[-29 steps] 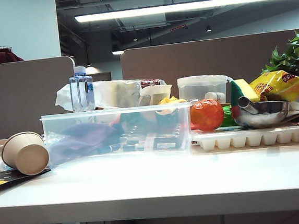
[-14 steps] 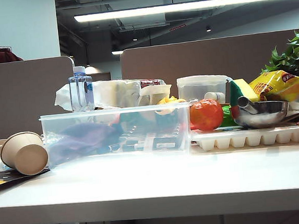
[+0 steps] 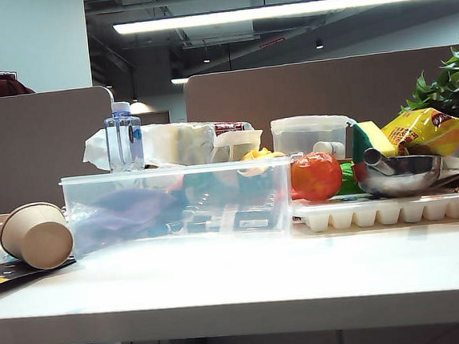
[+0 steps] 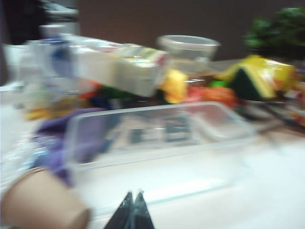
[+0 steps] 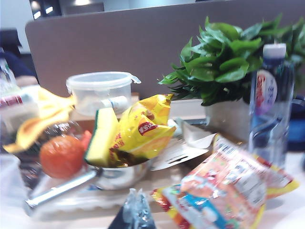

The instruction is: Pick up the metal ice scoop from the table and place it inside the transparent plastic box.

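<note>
1. Polished steel: the metal ice scoop (image 3: 398, 174) rests on the white ice cube tray (image 3: 381, 209), bowl upright, handle pointing toward the orange ball (image 3: 317, 175) just beside it.
2. The transparent plastic box (image 3: 176, 202) sits on the table (image 3: 248, 287) beside the tray, on the far side from the scoop, with a tipped paper cup (image 3: 36, 235) at its other end.
3. The left gripper (image 4: 130, 212), clenched and empty, hovers well back from the box.
4. The right gripper (image 5: 135, 210), fingers pressed together with nothing held, hangs well back from the scoop and the snack bag (image 5: 224, 191).
</note>
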Robot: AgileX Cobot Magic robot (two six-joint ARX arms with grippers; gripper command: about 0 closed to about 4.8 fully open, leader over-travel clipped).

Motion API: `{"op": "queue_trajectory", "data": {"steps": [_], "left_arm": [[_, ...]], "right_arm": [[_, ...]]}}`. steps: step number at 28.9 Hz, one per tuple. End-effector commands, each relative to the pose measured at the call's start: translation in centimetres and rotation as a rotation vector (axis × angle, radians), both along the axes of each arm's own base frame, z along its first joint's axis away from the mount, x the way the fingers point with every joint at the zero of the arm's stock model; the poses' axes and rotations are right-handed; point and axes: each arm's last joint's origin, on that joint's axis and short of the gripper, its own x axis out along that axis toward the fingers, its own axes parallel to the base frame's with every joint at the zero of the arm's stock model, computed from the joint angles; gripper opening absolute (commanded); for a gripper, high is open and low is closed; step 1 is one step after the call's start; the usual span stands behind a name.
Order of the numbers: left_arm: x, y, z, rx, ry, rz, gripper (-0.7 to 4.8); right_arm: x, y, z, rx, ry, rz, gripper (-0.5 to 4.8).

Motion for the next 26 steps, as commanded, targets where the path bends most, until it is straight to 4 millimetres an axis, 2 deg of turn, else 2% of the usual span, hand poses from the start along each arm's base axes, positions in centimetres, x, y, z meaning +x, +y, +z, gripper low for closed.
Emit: {"op": "queue_trajectory", "data": {"steps": [1, 2, 4, 8, 11, 15, 18, 20, 23, 26], "left_arm": [[-0.2, -1.5, 1.8, -0.001, -0.002, -0.134, -0.05], [-0.3, -2.0, 2.4, -0.001, -0.003, -0.175, -0.05], [-0.5, -2.8, 3.4, -0.001, -0.003, -0.238, -0.05], [-0.2, -4.2, 4.4, 0.018, 0.026, -0.307, -0.05], [0.3, -4.8, 4.4, 0.039, 0.055, -0.318, -0.05], [0.9, -5.5, 3.7, 0.072, 0.102, -0.322, -0.05], [1.0, -5.6, 3.5, 0.078, 0.112, -0.322, -0.05], [1.1, -5.7, 3.4, 0.082, 0.117, -0.322, -0.05], [1.1, -5.7, 3.3, 0.086, 0.123, -0.323, -0.05], [1.1, -5.7, 3.4, 0.086, 0.122, -0.322, -0.05]], "right_arm": [[0.0, 0.1, 0.1, 0.306, -0.003, 0.066, -0.06], [0.0, 0.0, 0.1, 0.428, 0.001, 0.083, -0.06], [0.0, 0.2, 0.0, 0.553, 0.028, 0.134, -0.03], [-0.1, 0.5, 0.0, 0.724, 0.078, 0.275, 0.03], [-0.1, 0.6, 0.0, 0.878, 0.105, 0.315, -0.02], [0.1, 0.9, -0.5, 1.093, 0.242, 0.401, 0.03], [0.5, 1.2, -0.7, 1.219, 0.331, 0.443, 1.73], [0.8, 1.4, -0.8, 1.277, 0.371, 0.459, 2.08], [1.6, 1.8, -0.4, 1.282, 0.408, 0.449, 3.13], [3.2, 2.1, 1.1, 1.266, 0.459, 0.409, 3.31]]}}
